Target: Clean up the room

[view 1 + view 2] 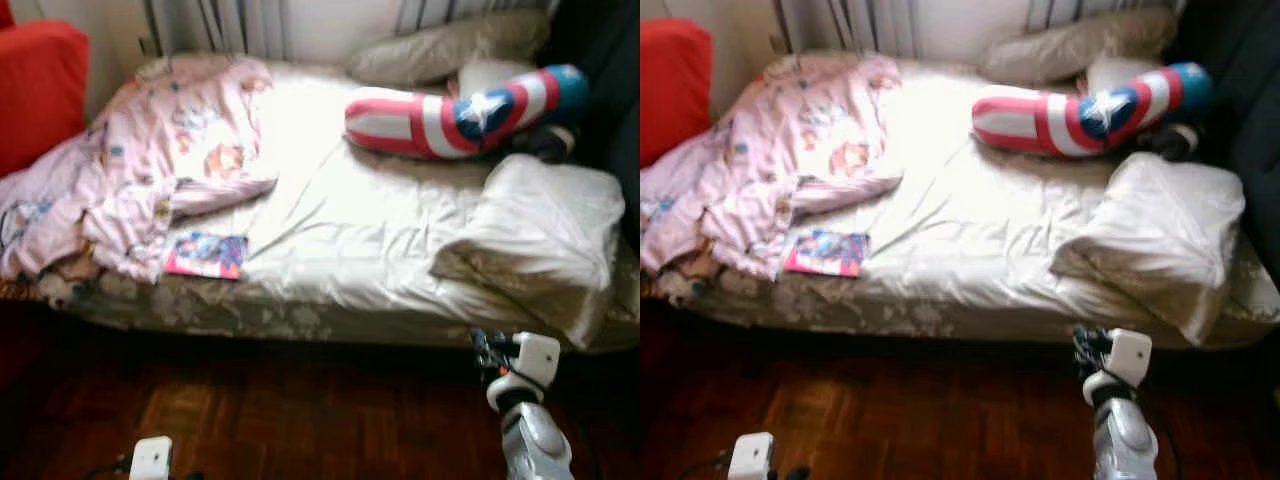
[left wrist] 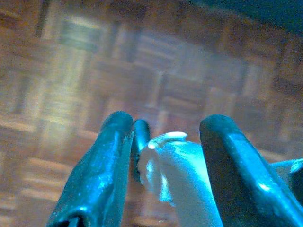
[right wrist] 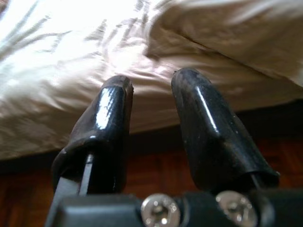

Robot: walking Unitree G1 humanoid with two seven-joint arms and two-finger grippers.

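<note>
The bed spans the head views from left edge to right, its pale sheet rumpled. The largest loose thing is the pink printed duvet, heaped over the left half and spilling off the near left corner. It looks light, limp and bulky; a pinch at an edge or corner would probably hold better than a grab at the mound. At the right centre lies a folded cream blanket, soft and thick, likely best taken at its near fold. Above it, upper right, rests a red, white and blue star bolster, plump and squashy, easy to nip mid-length. A grey pillow sits behind it. Smallest is a flat colourful book at the lower left of the mattress, stiff, thin and perhaps slick; its near edge is the place to grip.

The right gripper hovers before the mattress edge at lower right, fingers modestly parted, holding nothing. The left gripper hangs over the parquet floor, fingers apart, with a pale object between them.
</note>
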